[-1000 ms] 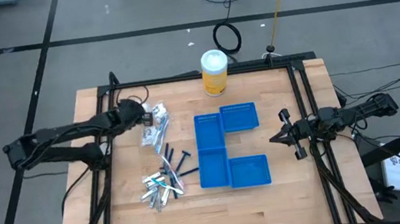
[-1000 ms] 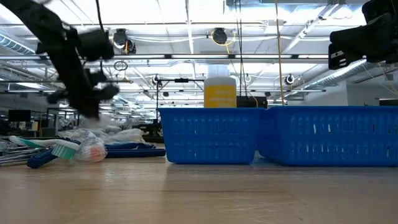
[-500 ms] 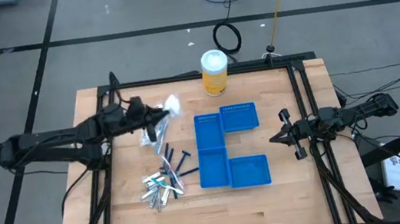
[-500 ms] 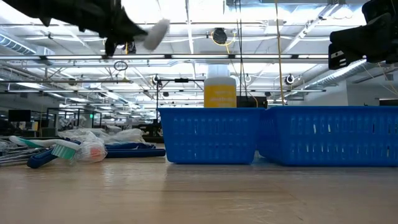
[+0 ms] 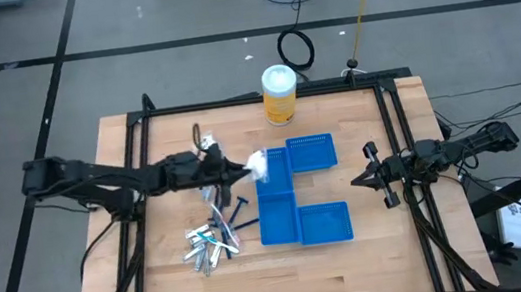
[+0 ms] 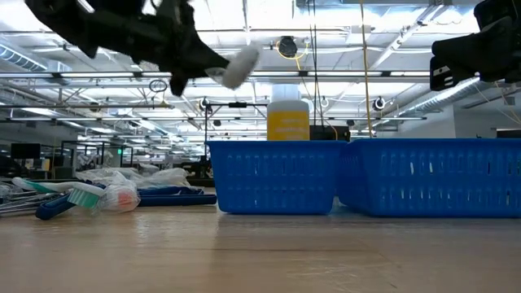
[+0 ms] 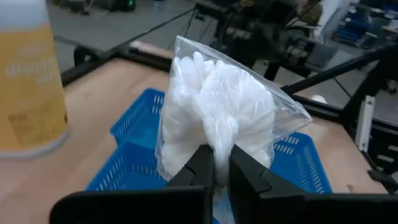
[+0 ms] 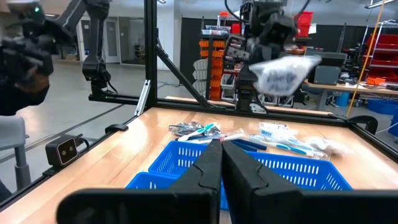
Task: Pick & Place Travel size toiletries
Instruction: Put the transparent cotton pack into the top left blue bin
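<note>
My left gripper [image 5: 246,169] is shut on a clear packet of white stuff [image 5: 259,165], high above the table at the left edge of the blue mesh trays [image 5: 323,221]. The low view shows the packet [image 6: 238,67] well above the tray rims. More clear packets [image 5: 194,180] lie on the wood under the left arm. Dark blue razors [image 5: 236,210] and a heap of toothbrushes and small tubes [image 5: 209,244] lie nearer the near edge. My right gripper [image 5: 378,179] waits shut, raised over the table's right side. My left gripper pinches the packet's gathered plastic at its lower end [image 7: 217,155] between its two fingers [image 7: 200,163]. The fingers reach level from the table's left. The packet is lifted clear and sticks out past the fingertips over the tray [image 7: 134,165].
A tall yellow canister with a white lid [image 5: 280,95] stands at the far edge behind the trays. The trays form a C-shaped group at the table's middle. Bare wood lies along the near edge [image 5: 289,283]. A black frame rail runs around the table [image 5: 234,100].
My left gripper has risen from the clear packets at the table's left with one packet in its hold. It has then swung right and a little toward the near edge, reaching the trays' left edge. The packet is lifted clear of the table.
</note>
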You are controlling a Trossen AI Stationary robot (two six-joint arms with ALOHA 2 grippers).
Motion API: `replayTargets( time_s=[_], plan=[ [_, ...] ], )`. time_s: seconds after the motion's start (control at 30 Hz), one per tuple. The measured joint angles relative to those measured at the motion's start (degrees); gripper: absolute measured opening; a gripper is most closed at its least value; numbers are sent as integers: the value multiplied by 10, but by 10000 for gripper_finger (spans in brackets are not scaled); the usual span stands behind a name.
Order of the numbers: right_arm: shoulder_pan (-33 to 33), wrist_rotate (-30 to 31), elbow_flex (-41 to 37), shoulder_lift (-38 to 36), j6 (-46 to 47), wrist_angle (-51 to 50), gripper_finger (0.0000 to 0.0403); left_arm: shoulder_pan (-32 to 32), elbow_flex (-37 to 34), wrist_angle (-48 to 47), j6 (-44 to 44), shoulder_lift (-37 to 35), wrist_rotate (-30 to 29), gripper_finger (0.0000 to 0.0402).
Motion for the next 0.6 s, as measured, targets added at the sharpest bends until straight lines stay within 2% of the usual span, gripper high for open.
replayTargets(
  time_s=[0.13, 0.3, 0.43, 0.6],
  plan=[
    [0, 0, 0, 0, 0, 0, 4, 4, 0, 40, -45, 85, -13, 5],
    [0, 0, 0, 0, 0, 0, 4, 26, 0, 104, -95, 162, -13, 30],
    [0, 0, 0, 0, 0, 0, 4, 36, 0, 120, -138, 191, -14, 33],
    [0, 0, 0, 0, 0, 0, 4, 37, 0, 124, -135, 206, -13, 18]
  ],
)
